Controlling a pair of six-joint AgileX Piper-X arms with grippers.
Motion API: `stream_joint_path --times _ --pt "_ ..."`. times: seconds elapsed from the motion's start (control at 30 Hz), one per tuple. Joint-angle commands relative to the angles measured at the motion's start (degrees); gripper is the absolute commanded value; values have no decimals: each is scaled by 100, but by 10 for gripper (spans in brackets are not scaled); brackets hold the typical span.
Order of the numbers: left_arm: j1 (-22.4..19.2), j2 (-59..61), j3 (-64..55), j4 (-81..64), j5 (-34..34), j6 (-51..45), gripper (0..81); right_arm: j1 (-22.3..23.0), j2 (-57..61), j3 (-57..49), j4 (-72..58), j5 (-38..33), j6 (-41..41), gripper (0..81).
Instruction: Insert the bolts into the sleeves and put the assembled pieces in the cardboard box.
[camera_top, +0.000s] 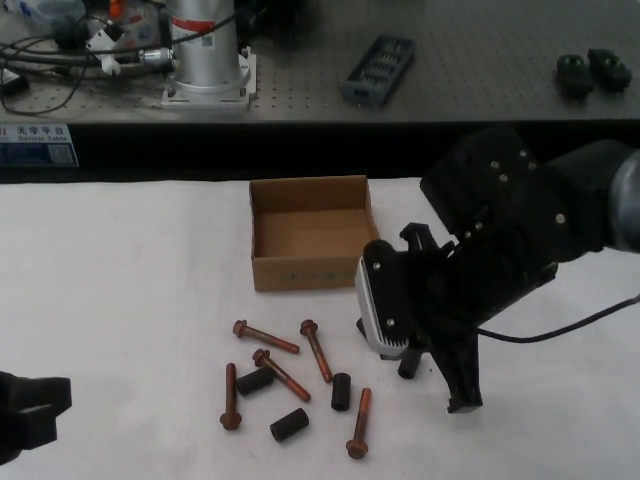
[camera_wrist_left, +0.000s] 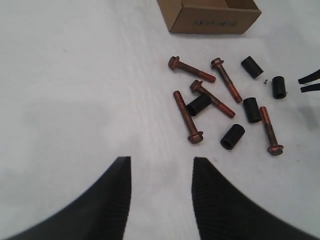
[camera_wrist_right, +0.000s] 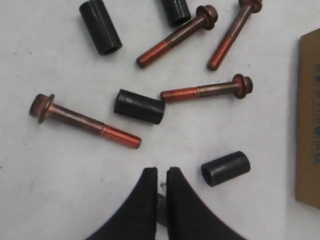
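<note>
Several copper-coloured bolts (camera_top: 314, 348) and short black sleeves (camera_top: 288, 425) lie loose on the white cloth in front of the open cardboard box (camera_top: 310, 262). My right gripper (camera_wrist_right: 161, 176) hovers low over this scatter, shut with nothing held. A sleeve (camera_wrist_right: 225, 168) lies just beside its tips, and another sleeve (camera_wrist_right: 139, 106) and a bolt (camera_wrist_right: 85, 121) lie a little ahead. My left gripper (camera_wrist_left: 160, 195) stands open at the near left, well short of the nearest bolt (camera_wrist_left: 187, 117). The right gripper's tips (camera_wrist_left: 309, 83) show beside a sleeve (camera_wrist_left: 278, 86).
The right arm (camera_top: 500, 240) bulks over the cloth to the right of the box and covers part of the scatter. Behind the cloth runs a perforated bench (camera_top: 460, 60) with a metal post base (camera_top: 205, 60), cables and a blue-grey tray (camera_top: 378, 68). Bare cloth spreads to the left.
</note>
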Motion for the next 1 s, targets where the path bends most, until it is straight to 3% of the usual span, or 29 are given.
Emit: stream_joint_path --times 0.0,0.1,0.33,0.4,0.53,0.6,0.97 --pt "9 21 -64 -10 67 36 294 65 53 -133 136 -81 -159 62" --pt "9 21 -64 -10 67 20 294 344 91 -172 242 -160 -529 62" --pt "9 21 -64 -10 67 20 294 925 250 -159 194 27 -527 89" --pt "9 21 -64 -10 67 20 294 1024 282 -158 195 210 -527 151" --pt "9 21 -64 -10 79 21 294 1064 285 -158 195 614 -527 347" --pt "9 21 -64 -10 79 21 294 1064 285 -158 195 722 -527 394" --pt "9 21 -64 -10 79 21 294 1023 545 -158 195 1048 -560 394"
